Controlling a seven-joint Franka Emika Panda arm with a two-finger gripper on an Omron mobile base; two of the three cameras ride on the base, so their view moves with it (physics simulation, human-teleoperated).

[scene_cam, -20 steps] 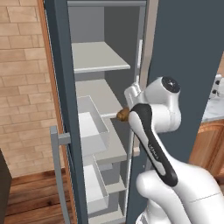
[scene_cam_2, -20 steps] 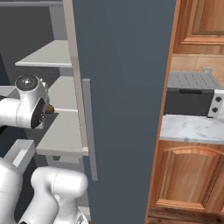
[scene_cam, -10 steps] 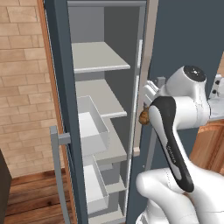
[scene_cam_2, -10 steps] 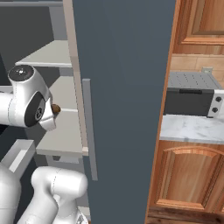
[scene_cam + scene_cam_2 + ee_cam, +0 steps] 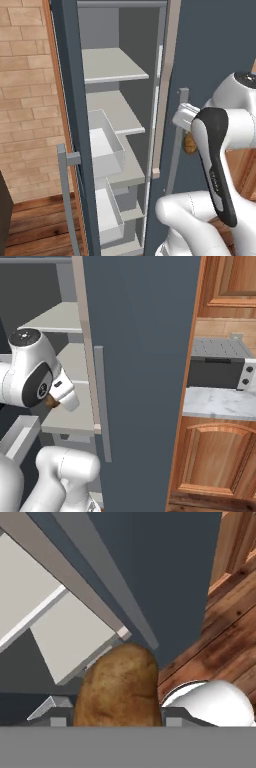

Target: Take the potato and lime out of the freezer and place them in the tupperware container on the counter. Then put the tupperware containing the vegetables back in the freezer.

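Jaws partly open, clamped on potato [image 5: 117, 687]; potato fills lower centre of hand view, seen as brown lump at wrist [image 5: 189, 144] outside freezer [image 5: 75, 125], just in front of closed right-hand door's handle. Freezer door [image 5: 140, 356] swung wide. White bins on inside of open freezer door. Toaster oven [image 5: 220, 363] on marbled tabletop [image 5: 220, 403] right of door.

Closed right-hand door's handle close beside the potato-laden gripper [image 5: 52, 401].
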